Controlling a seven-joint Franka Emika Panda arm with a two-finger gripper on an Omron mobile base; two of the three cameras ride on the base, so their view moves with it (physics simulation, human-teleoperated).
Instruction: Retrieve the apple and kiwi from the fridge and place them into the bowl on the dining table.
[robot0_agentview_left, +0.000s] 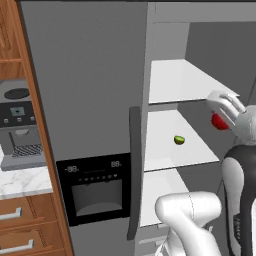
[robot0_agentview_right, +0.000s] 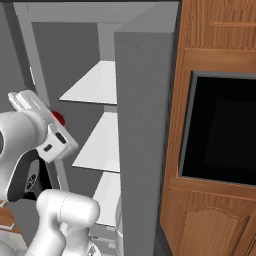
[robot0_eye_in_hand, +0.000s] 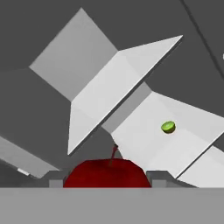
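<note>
Apple (robot0_eye_in_hand: 107, 174) between fingertips (robot0_eye_in_hand: 157, 177); kiwi (robot0_eye_in_hand: 168, 127) on shelf (robot0_eye_in_hand: 144, 140).

Over on the left, a grey coffee machine (robot0_agentview_left: 20, 127) sits on a white marble counter (robot0_agentview_left: 25, 182), with wooden drawers (robot0_agentview_left: 22, 225) and their pale handles just below it. On the other side, a black wall oven (robot0_agentview_right: 220, 132) is set into tall wooden cabinetry (robot0_agentview_right: 210, 220), a panelled cupboard door underneath.

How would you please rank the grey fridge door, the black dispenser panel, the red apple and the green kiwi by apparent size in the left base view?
1. Grey fridge door
2. Black dispenser panel
3. Glossy red apple, partly hidden by the white hand
4. Small green kiwi; it lies farther back, so this last ranking is unsure.
</note>
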